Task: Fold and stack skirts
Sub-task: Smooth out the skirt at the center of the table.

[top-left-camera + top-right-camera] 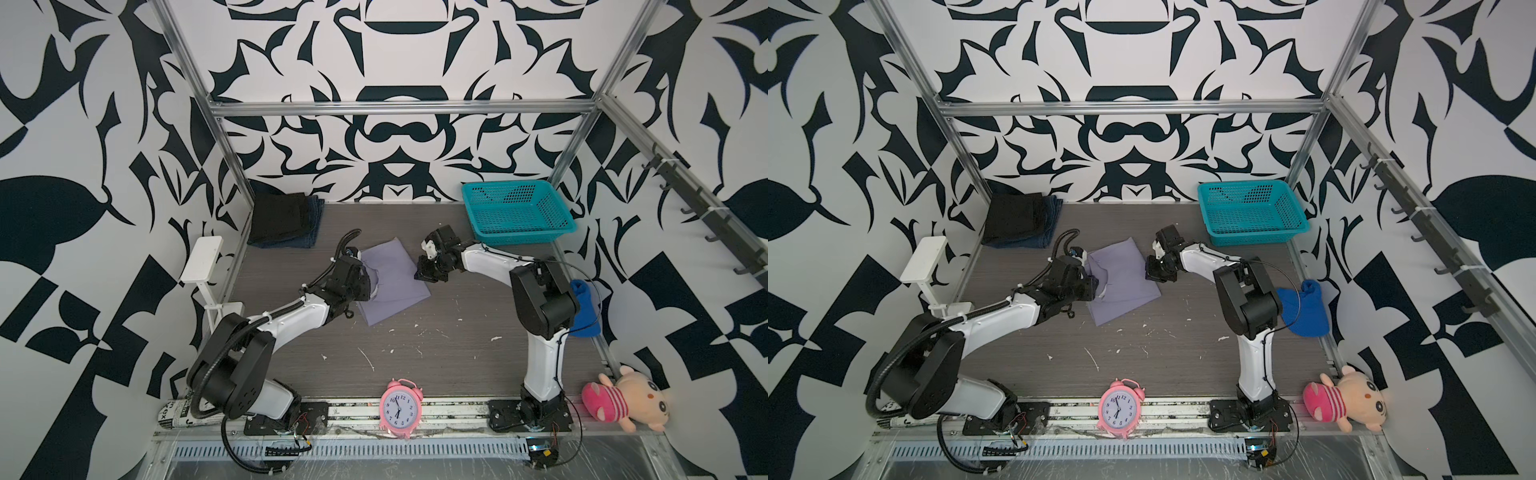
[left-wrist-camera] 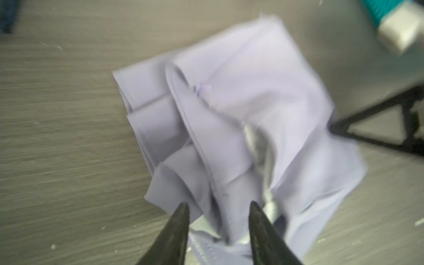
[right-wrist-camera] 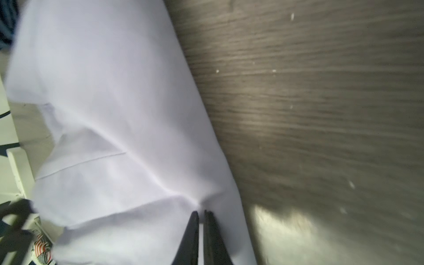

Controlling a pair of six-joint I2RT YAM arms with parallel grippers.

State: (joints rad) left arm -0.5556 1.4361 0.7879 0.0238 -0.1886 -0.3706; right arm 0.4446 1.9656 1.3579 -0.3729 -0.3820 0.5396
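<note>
The lavender skirt (image 1: 395, 282) lies folded on the table (image 1: 415, 353) between my 2 arms — thin, light, limp, so I'd judge it slumps unless pinched through all layers at a folded edge. My left gripper (image 2: 218, 204) stands parted with bunched folds loose between its tips; my right gripper (image 3: 201, 212) is nearly closed, pinching the opposite edge. Both wrist views are blurred, and at the far-left corner the black skirt (image 1: 278, 216) covers most of the denim skirt (image 1: 314, 224).
</note>
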